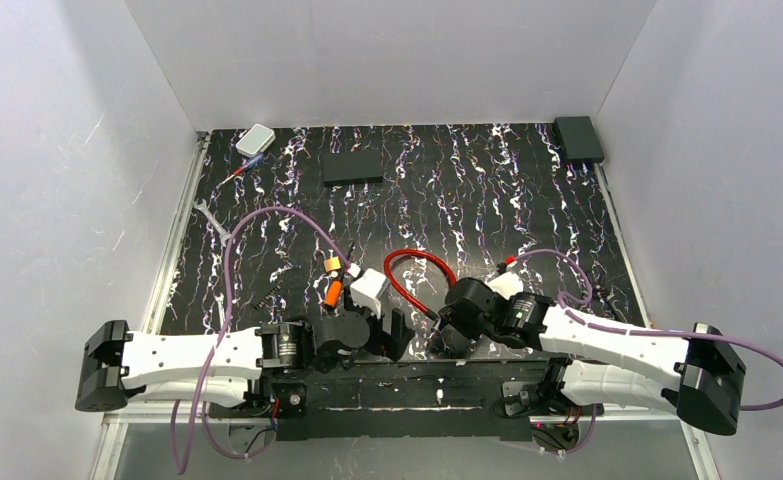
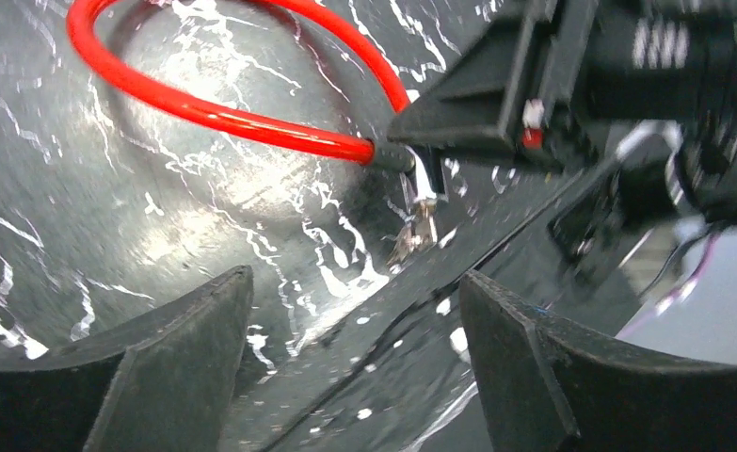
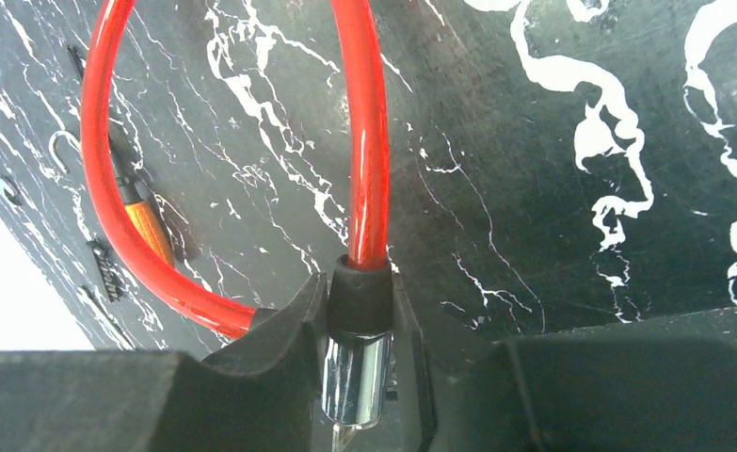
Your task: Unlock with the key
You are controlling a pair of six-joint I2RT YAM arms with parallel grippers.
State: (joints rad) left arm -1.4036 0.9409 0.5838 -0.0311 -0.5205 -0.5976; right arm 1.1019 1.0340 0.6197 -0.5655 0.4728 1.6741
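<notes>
Early going, by the look of it: on the marbled worktop [image 1: 467, 200], left of the red loop as seen from above, the orange-handled tool [image 3: 148, 231] lying loose and ungrasped, and near it the left end effector [image 2: 355, 367], spread wide with nothing between the fingers. Further right, the red cable lock [image 3: 369, 169], loop apparently closed, its black collar and chrome barrel clamped in the right end effector [image 3: 357, 377]; gripping and turning the key, already in the barrel, seemingly all left to do. No brand, label or writing legible anywhere.

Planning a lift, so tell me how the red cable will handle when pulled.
The red cable is probably springy, not limp: it holds a smooth loop. Its glossy jacket looks slippery; the black collar seems a surer hold.
</notes>
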